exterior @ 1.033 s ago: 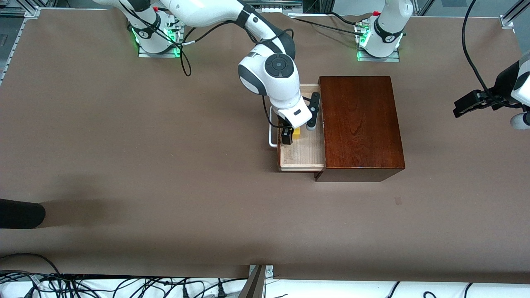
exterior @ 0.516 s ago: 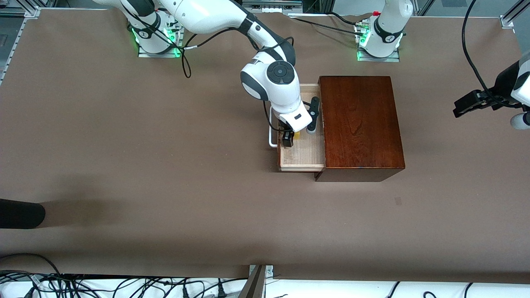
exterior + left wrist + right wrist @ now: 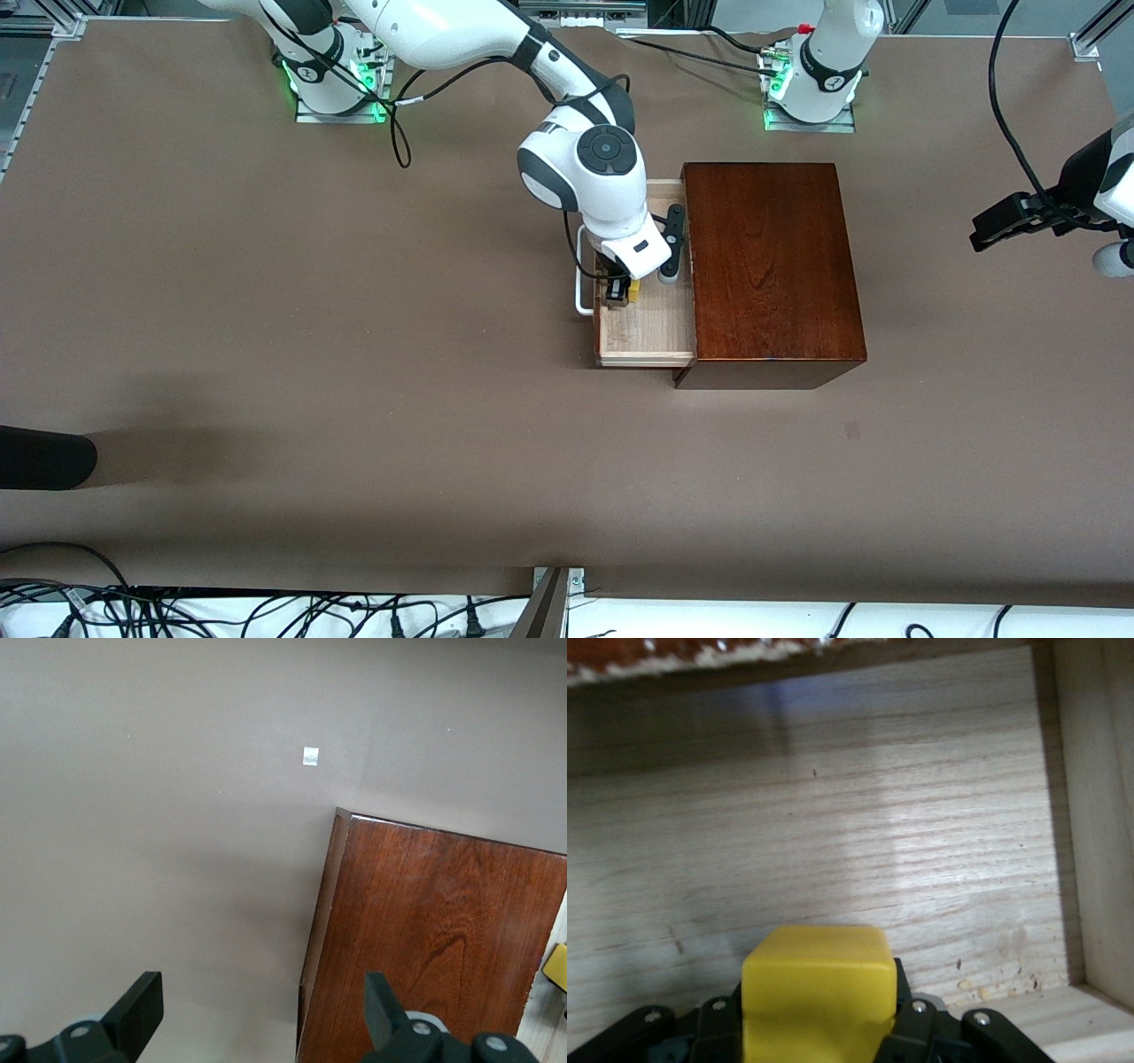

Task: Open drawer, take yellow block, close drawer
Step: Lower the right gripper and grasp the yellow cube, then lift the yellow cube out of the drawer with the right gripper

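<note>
The drawer (image 3: pixel 647 337) stands pulled out of the dark mahogany box (image 3: pixel 771 266), its white handle (image 3: pixel 580 283) toward the right arm's end. My right gripper (image 3: pixel 620 292) reaches down into the drawer and is shut on the yellow block (image 3: pixel 634 288). In the right wrist view the block (image 3: pixel 817 979) sits between the fingers (image 3: pixel 917 1019), just over the pale drawer floor (image 3: pixel 877 815). My left gripper (image 3: pixel 983 232) waits open and empty above the table at the left arm's end. The left wrist view shows its fingers (image 3: pixel 142 997) wide apart and the box (image 3: pixel 443 930).
The box top (image 3: pixel 762 213) rises beside the right wrist. A dark object (image 3: pixel 44 456) lies at the table edge near the front camera at the right arm's end. A small white mark (image 3: pixel 310 755) is on the table. Cables lie along the front edge.
My right gripper has sunk lower into the drawer around the yellow block. The left arm has not moved.
</note>
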Tool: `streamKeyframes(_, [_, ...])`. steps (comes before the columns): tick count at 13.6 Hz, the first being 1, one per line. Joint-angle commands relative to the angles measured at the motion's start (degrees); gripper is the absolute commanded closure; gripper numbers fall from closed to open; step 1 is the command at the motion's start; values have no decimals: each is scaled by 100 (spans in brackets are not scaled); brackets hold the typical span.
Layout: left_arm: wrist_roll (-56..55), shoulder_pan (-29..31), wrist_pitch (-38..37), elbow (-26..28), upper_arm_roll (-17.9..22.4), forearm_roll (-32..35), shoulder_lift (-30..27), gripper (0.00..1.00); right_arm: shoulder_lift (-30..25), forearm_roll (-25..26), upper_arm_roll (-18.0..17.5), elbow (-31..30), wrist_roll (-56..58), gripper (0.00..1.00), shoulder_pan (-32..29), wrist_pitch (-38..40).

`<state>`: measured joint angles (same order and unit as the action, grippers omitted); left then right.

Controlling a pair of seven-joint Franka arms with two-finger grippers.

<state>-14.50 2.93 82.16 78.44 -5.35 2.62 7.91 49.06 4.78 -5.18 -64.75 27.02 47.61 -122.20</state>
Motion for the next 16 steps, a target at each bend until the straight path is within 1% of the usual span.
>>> streamKeyframes(1, [53,68,28,110,-1,-130,-150,0,-2,85,70,472,-224,100,100,853])
streamKeyframes(2, [53,76,28,110,-10,-130,-150,0,-28,85,70,525,-293,100,91,1090])
streamKeyframes(4, [35,68,37,110,-10,-138,-141,0,-255,32,79,665,-303,100,-14,1530])
streamKeyframes(6, [358,85,20,153,-2,-130,-193,0,-598,-81,61,666,-442,100,-338,1960])
streamKeyframes(9, [369,138,55,110,-10,-147,-176,0,-1020,-232,70,666,-452,100,-621,2497])
streamKeyframes(11, [352,138,72,110,-19,-191,-167,0,-1258,-232,79,666,-452,100,-848,2735])
streamKeyframes(13, [-15,138,81,110,-10,-515,-97,0,-1346,-232,79,657,-452,100,-1208,2824])
streamKeyframes(16, [-333,86,212,110,-63,-516,-62,0,-1495,-241,87,648,-513,100,-1762,2833])
